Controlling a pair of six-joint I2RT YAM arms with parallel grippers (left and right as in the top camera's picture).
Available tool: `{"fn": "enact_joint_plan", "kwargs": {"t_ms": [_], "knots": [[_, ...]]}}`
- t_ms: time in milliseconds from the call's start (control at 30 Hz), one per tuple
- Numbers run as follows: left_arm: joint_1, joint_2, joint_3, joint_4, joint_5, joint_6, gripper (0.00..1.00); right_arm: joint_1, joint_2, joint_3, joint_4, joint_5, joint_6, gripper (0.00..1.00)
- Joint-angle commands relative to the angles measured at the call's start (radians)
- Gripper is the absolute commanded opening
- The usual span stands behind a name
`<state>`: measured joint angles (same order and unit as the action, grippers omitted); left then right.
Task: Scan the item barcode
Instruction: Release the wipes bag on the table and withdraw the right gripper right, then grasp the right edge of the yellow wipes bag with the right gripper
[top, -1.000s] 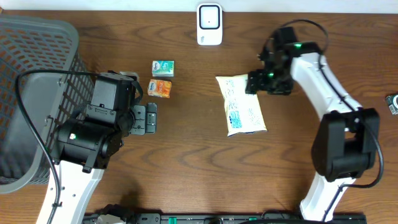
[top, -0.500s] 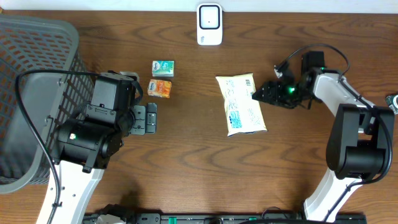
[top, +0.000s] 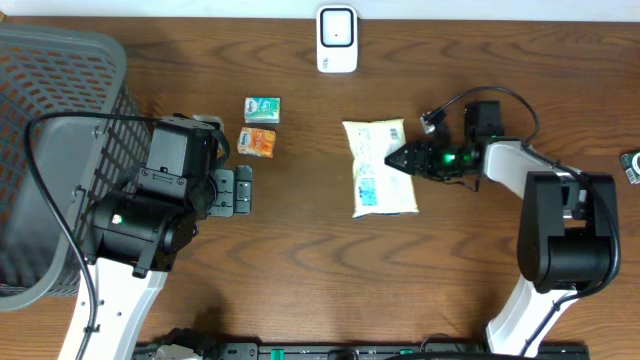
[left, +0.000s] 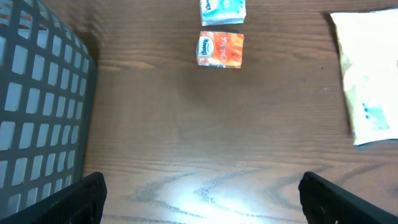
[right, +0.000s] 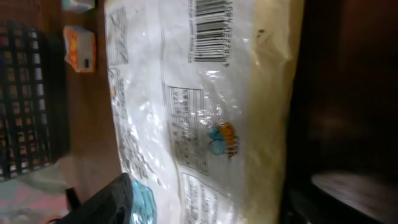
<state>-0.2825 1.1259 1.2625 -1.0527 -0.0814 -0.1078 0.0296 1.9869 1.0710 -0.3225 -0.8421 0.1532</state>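
The item is a pale plastic bag (top: 380, 168) with printed labels, lying flat at mid-table. In the right wrist view its barcode (right: 210, 31) faces the camera at the top of the bag (right: 205, 124). My right gripper (top: 405, 158) reaches in from the right at the bag's right edge. Its jaws stand open around that edge (right: 214, 202), and a dark gap shows beside the far finger. The white scanner (top: 337, 40) stands at the table's back edge. My left gripper (top: 232, 190) hovers wide open over bare wood (left: 199, 199), holding nothing.
A green small box (top: 262, 109) and an orange one (top: 257, 142) lie left of the bag; the orange box (left: 221, 50) shows in the left wrist view too. A grey mesh basket (top: 50, 150) fills the left side. A small object (top: 630, 165) sits at the right edge.
My right gripper swung down from behind the bag to its right edge and its jaws narrowed. The bag slid a little left and turned. The left arm stayed still.
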Motion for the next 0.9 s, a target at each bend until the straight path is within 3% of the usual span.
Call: {"fn": "enact_joint_plan", "kwargs": {"t_ms": [0,67,100,300,600,867], "knots": [[0.000,0.004,0.013,-0.005,-0.006,0.001,0.98,0.040,0.035,-0.041,0.001,0.074,0.083,0.48],[0.000,0.004,0.013,-0.005,-0.006,0.001,0.98,0.056,0.035,-0.041,0.019,0.074,0.104,0.13],[0.000,0.004,0.013,-0.005,-0.006,0.001,0.98,0.064,0.035,-0.041,0.029,0.073,0.116,0.01],[0.000,0.004,0.013,-0.005,-0.006,0.001,0.98,0.068,0.034,-0.039,0.081,0.055,0.169,0.01],[0.000,0.004,0.013,-0.005,-0.006,0.001,0.98,0.020,0.010,-0.039,0.245,-0.242,0.159,0.02],[0.000,0.004,0.013,-0.005,-0.006,0.001,0.98,0.021,-0.061,-0.039,0.279,-0.402,0.024,0.01]]}}
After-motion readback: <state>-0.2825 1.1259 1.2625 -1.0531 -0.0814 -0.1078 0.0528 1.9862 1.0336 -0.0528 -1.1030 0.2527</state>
